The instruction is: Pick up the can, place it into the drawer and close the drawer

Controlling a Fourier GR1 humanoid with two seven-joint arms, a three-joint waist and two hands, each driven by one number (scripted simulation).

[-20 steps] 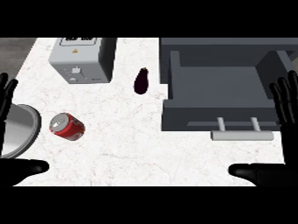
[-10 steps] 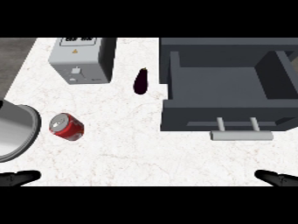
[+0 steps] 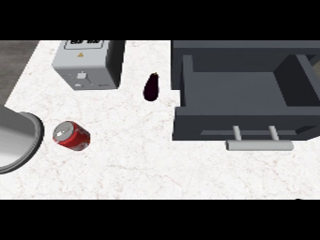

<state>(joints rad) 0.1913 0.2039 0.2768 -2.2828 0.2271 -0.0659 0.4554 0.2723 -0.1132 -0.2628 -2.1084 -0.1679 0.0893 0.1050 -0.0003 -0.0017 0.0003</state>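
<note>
A red can (image 3: 72,135) stands upright on the white counter (image 3: 141,164), just beside a grey pot (image 3: 6,140). The dark drawer (image 3: 249,91) stands open, an eggplant (image 3: 150,87) between it and a toaster (image 3: 87,63).

A grey toaster (image 3: 87,63) is standing on the bench (image 3: 155,168), an aubergine (image 3: 151,87) lying beside it, a steel pot (image 3: 3,140) sitting at left.
</note>
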